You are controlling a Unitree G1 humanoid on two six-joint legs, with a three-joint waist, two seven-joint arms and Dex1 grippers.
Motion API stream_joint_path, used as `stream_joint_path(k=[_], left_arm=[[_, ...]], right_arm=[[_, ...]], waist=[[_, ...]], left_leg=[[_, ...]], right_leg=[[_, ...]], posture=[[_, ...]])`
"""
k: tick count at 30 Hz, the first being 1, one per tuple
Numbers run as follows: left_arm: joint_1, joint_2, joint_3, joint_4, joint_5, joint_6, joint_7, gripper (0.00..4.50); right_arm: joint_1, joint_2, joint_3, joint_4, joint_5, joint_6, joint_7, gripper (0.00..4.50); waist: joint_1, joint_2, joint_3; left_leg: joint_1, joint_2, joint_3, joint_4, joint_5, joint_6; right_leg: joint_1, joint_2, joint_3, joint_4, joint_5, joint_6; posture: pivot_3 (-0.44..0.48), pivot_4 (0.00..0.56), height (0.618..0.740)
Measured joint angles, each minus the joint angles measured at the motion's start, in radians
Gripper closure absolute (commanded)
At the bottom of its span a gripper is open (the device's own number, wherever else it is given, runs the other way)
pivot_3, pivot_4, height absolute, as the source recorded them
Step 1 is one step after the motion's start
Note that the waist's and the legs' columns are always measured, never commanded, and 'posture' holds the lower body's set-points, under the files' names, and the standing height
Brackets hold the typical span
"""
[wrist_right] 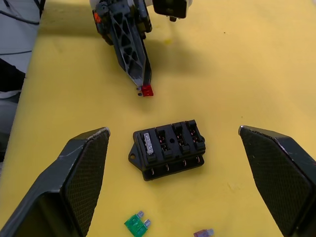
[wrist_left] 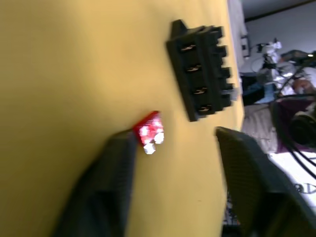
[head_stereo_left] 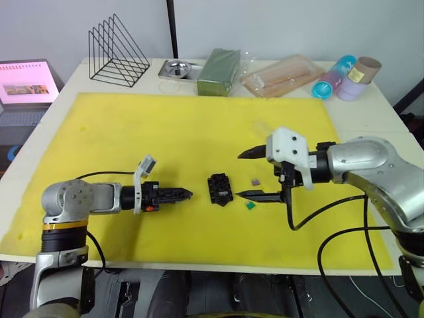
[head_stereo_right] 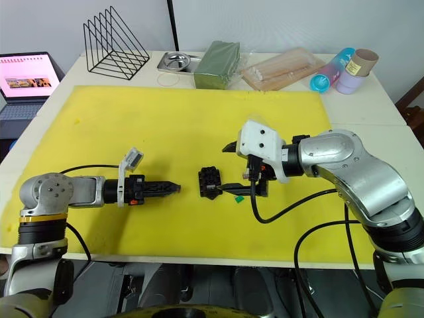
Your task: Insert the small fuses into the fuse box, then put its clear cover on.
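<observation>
Your left gripper (wrist_right: 143,86) lies low on the yellow mat (head_stereo_left: 132,132), fingers parted, one tip touching the red fuse (wrist_right: 146,91). Just beyond sits the fuse box (wrist_right: 168,148); your right gripper (head_stereo_left: 255,173) gapes wide above it, empty, the green fuse (wrist_right: 137,224) beside.

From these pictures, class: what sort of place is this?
Probably an office or lab workbench: a yellow mat covers the white table, a laptop sits alongside, and a wire file rack stands at the back.
</observation>
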Motion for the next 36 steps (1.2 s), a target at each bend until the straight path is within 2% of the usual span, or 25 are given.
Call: stream_joint_path(k=[21,25,31,33,36], left_arm=[[0.019,0.025,-0.042,-0.011,0.004,-0.06,-0.008,2.93],[0.025,0.033,-0.045,-0.01,0.009,-0.072,-0.008,4.13],[0.026,0.037,-0.053,-0.01,0.009,-0.077,-0.008,4.13],[0.026,0.038,-0.054,-0.01,0.009,-0.081,-0.009,4.49],[0.027,0.04,-0.063,-0.01,0.008,-0.092,-0.014,4.49]], right_arm=[[-0.011,0.009,0.017,0.0,-0.008,-0.005,0.003,0.0],[-0.013,0.014,0.021,0.004,-0.013,-0.006,0.005,0.0],[-0.019,0.016,0.021,0.009,-0.02,-0.008,0.007,0.0],[-0.019,0.016,0.021,0.01,-0.021,-0.01,0.008,0.0],[-0.019,0.016,0.021,0.011,-0.022,-0.014,0.008,0.0]], waist=[[-0.002,0.0,0.0],[-0.002,0.0,0.0],[-0.002,0.0,0.0],[-0.002,0.0,0.0],[-0.002,0.0,0.0]], left_leg=[[0.001,0.0,0.0,-0.001,0.0,0.0],[0.001,0.0,0.0,-0.001,0.0,0.0],[0.001,0.0,0.0,-0.001,0.0,0.0],[0.001,0.0,0.0,-0.001,0.0,0.0],[0.001,0.0,0.0,-0.001,0.0,0.0]], right_leg=[[0.0,0.0,0.0,0.0,0.0,0.0],[0.0,0.0,0.0,0.0,0.0,0.0],[0.0,0.0,0.0,0.0,0.0,0.0],[0.0,0.0,0.0,0.0,0.0,0.0],[0.0,0.0,0.0,0.0,0.0,0.0]], posture=[[0.0,0.15,0.74],[0.0,0.15,0.74],[0.0,0.15,0.74],[0.0,0.15,0.74],[0.0,0.15,0.74]])
